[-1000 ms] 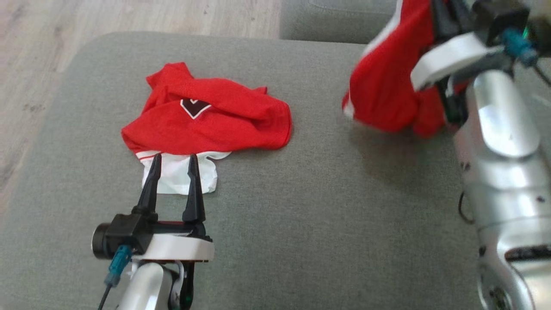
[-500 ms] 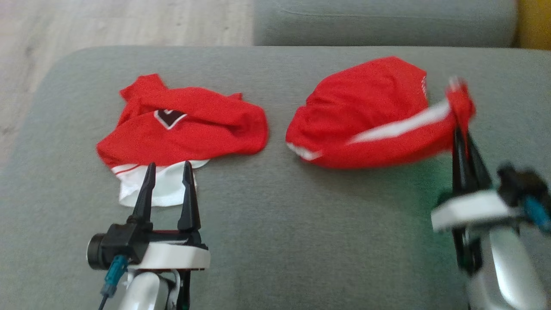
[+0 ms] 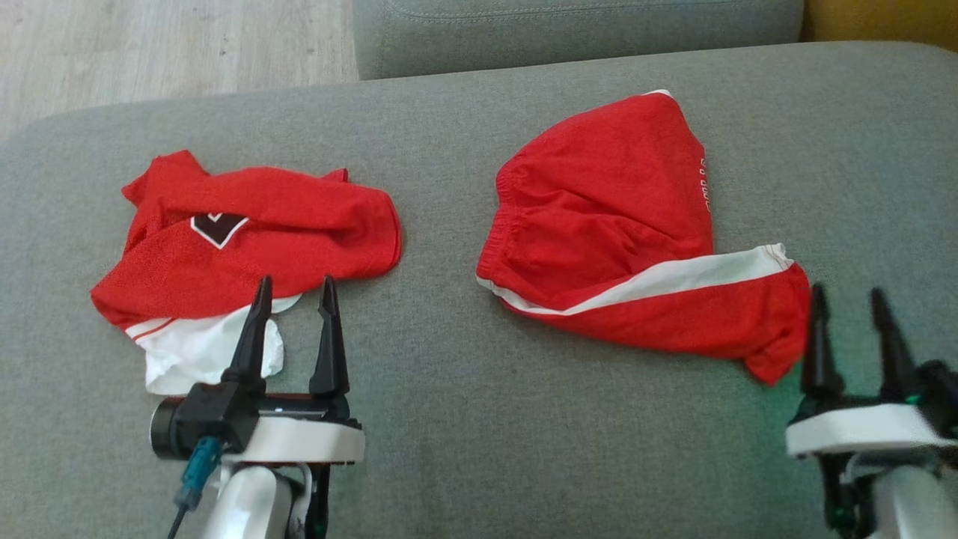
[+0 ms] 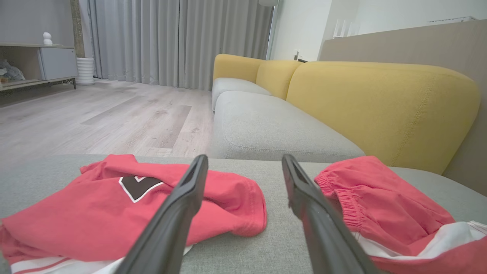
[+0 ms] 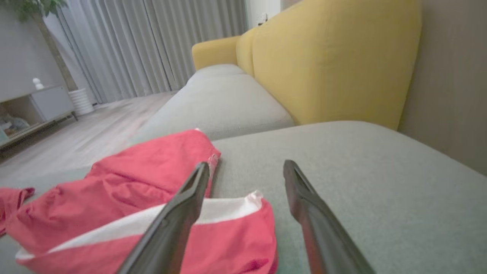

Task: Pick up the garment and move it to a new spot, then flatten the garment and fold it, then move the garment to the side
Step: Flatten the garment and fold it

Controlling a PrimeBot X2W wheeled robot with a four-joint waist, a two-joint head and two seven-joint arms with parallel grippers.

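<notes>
The red shorts lie loosely spread on the right half of the grey sofa cushion. Their waistband faces the middle, and a white stripe runs across to the leg end nearest the right tool. That tool stands wide and empty just beside the leg end, which fits a drop at the new spot. The cloth is down but creased, so flattening looks like the step in hand. The left tool is wide too and holds nothing. It sits by the white hem of a crumpled red jersey, apart from the shorts, probably just parked. Half a second earlier the right tool was pinched on that leg end, raised off the cushion. A second earlier the shorts hung bunched in the air. The head camera has shifted as well.
</notes>
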